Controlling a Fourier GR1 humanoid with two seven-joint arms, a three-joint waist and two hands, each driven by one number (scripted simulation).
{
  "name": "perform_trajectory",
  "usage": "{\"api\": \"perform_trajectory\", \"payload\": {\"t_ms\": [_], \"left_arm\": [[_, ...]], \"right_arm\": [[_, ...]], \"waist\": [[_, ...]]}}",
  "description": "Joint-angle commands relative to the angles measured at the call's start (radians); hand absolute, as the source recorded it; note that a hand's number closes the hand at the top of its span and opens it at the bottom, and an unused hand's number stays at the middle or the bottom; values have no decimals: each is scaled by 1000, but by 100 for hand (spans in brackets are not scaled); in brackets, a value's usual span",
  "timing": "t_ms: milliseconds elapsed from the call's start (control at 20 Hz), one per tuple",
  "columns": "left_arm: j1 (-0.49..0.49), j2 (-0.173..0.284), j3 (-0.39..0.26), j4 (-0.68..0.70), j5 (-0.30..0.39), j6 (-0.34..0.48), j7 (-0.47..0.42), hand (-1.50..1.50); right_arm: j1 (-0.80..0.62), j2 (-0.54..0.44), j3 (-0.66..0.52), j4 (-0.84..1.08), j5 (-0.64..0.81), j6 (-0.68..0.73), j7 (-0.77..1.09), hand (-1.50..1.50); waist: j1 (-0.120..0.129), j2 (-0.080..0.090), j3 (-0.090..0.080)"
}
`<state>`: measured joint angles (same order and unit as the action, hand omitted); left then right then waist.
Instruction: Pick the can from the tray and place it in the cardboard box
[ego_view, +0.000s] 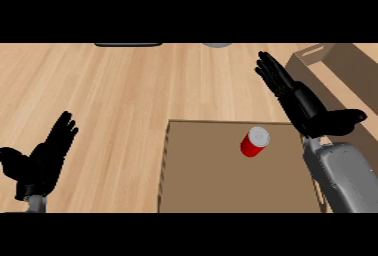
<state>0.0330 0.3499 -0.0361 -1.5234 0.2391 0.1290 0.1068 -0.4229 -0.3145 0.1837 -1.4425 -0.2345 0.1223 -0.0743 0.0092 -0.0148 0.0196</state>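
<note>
Can stands upright on the tray, upper right part, long axis vertical, lid toward us. Our right hand, fingers straight and holding nothing, hangs just beside it. We judge: lower, wrap around its side. Box sits right. Left hand rests open over the table.

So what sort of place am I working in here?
Probably a kitchen counter: a light wood-plank top carrying a brown tray with a red can on it, and a cardboard box at the right. A dark item at the far edge is cut off.
</note>
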Motion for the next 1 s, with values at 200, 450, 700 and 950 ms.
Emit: {"api": "perform_trajectory", "payload": {"t_ms": [200, 450, 700, 950], "left_arm": [[-123, 132, -34, -106, -130, -77, -115, 0], [-163, 132, -105, -127, -151, -155, -143, 0], [-225, 108, -96, -7, -166, -186, -201, 0], [-219, 76, -108, 4, -185, -188, -225, 0]], "right_arm": [[-15, -149, -215, -192, 48, -177, 71, -150], [133, -355, -272, -203, 197, -176, 154, -150], [311, -383, -195, -367, 353, -148, 8, -150], [259, -465, -130, -504, 446, -66, 192, -150]], "waist": [[-100, -14, -20], [-63, 7, -20], [-42, 13, -20], [-18, 13, -22]]}}
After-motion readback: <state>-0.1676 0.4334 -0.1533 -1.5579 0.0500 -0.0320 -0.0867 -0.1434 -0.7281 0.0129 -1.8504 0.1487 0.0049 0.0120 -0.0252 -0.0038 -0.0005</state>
